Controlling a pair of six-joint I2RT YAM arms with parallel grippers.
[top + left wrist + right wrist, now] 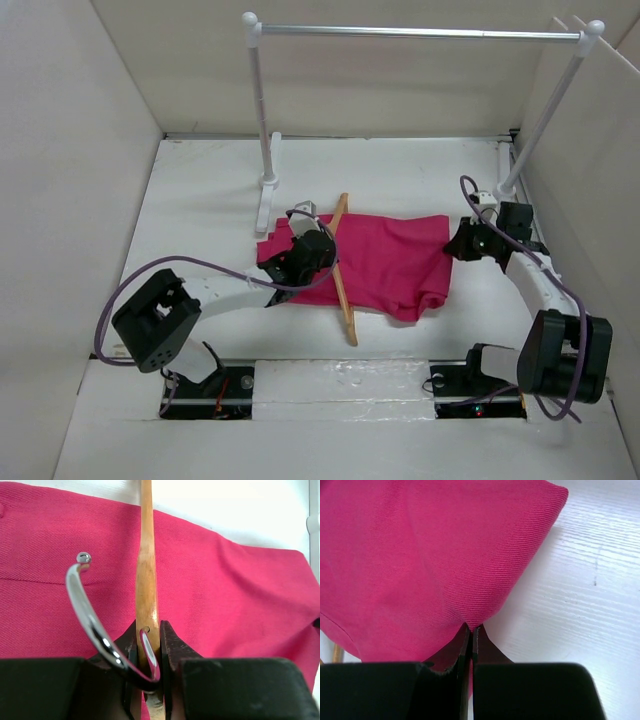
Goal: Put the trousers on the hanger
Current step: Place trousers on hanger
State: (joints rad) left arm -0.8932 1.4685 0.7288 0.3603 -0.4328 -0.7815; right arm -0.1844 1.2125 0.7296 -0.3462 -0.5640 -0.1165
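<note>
The magenta-pink trousers (385,262) lie folded on the white table, under the tan wooden hanger (342,275), which runs from upper middle to lower middle. My left gripper (312,248) is shut on the hanger at its top by the metal hook (86,611); the wood (146,580) sits clamped between the jaws. My right gripper (458,243) is shut on the trousers' right edge; in the right wrist view the pink cloth (435,560) is pinched at the fingertips (471,628). The waist button is out of view.
A silver rail (420,32) on white posts (262,110) stands at the back of the table; its right post (545,110) is close behind my right gripper. White walls enclose the table on the left, right and back.
</note>
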